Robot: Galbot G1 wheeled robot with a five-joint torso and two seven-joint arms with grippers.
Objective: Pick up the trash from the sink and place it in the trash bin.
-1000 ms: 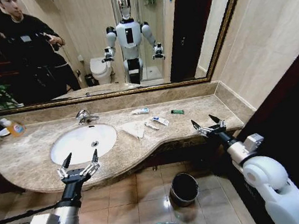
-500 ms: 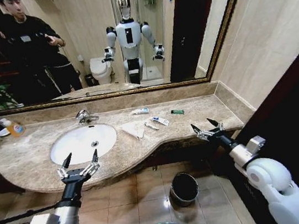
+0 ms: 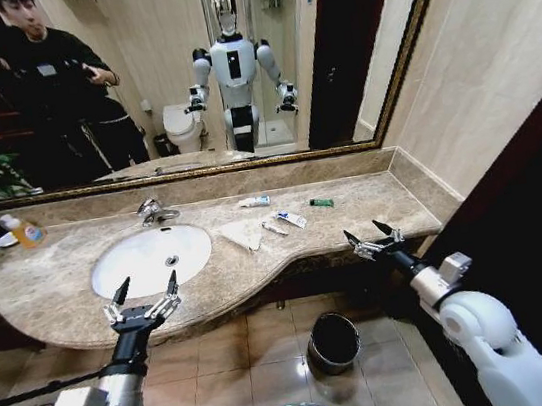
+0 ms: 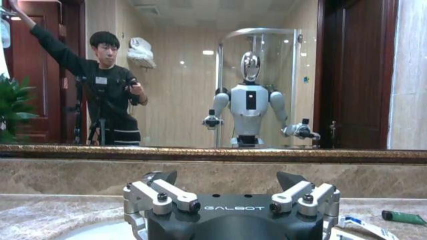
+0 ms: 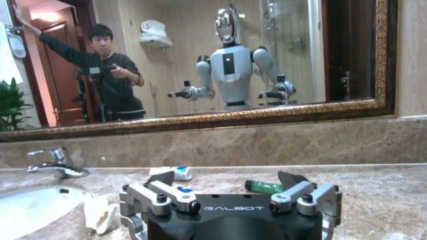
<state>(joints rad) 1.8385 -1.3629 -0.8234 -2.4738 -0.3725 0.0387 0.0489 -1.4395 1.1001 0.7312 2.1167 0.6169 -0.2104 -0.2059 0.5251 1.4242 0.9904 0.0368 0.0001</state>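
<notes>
The trash lies on the marble counter to the right of the sink [image 3: 148, 261], not in the basin: a crumpled white tissue [image 3: 243, 233], white-and-blue tubes [image 3: 291, 219] and a small green piece [image 3: 321, 202]. The right wrist view shows the tissue [image 5: 100, 212], a tube [image 5: 179, 172] and the green piece [image 5: 263, 186] beyond my open right gripper [image 5: 227, 177]. That right gripper [image 3: 375, 237] hovers over the counter's front right edge. My left gripper [image 3: 145, 289] is open in front of the sink, holding nothing. The trash bin [image 3: 333, 341] stands on the floor below the counter.
A chrome tap [image 3: 156, 213] stands behind the basin. A bottle of orange liquid [image 3: 25, 232] and a dark pot sit at the counter's far left. A large mirror [image 3: 331, 53] lines the wall behind; a wall closes the right side.
My right gripper has moved slightly down. The left arm and the litter have not moved.
</notes>
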